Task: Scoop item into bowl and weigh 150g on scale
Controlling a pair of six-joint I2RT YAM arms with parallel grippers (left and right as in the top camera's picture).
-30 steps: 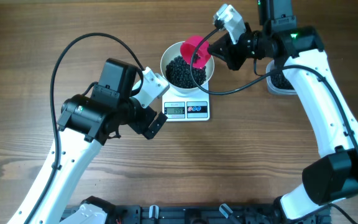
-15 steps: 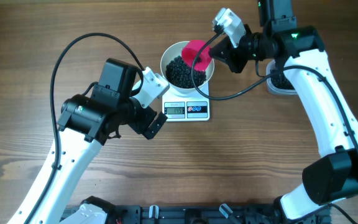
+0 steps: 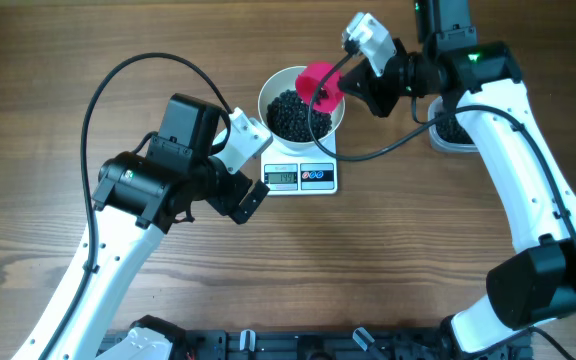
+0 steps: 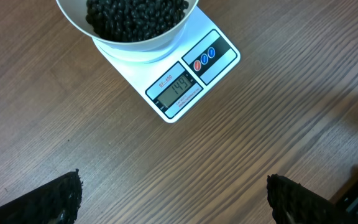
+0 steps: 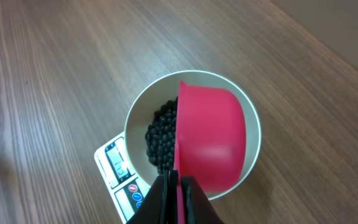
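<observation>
The white bowl point(image 3: 273, 90) stands on the white scale point(image 3: 302, 177) and holds a heap of the item, tiny black beads point(image 3: 293, 115). Over the bowl's right side hangs a pink scoop cup point(image 3: 320, 84), tipped on its side with its mouth turned toward the beads; my right gripper point(image 3: 353, 85) is shut on its thin handle. In the right wrist view the pink scoop cup point(image 5: 210, 137) covers the right half of the bowl point(image 5: 140, 112), above the gripper point(image 5: 178, 186). My left gripper point(image 3: 251, 197) stands open just left of the scale, with nothing between its fingertips point(image 4: 58, 199).
A clear tub point(image 3: 452, 132) with more black beads sits at the right, partly under the right arm. Black cables loop over the table near both arms. The scale point(image 4: 185, 84) has its lit display facing the front edge.
The right gripper has barely moved and still holds the pink scoop tipped on its side. The left arm has not moved.
</observation>
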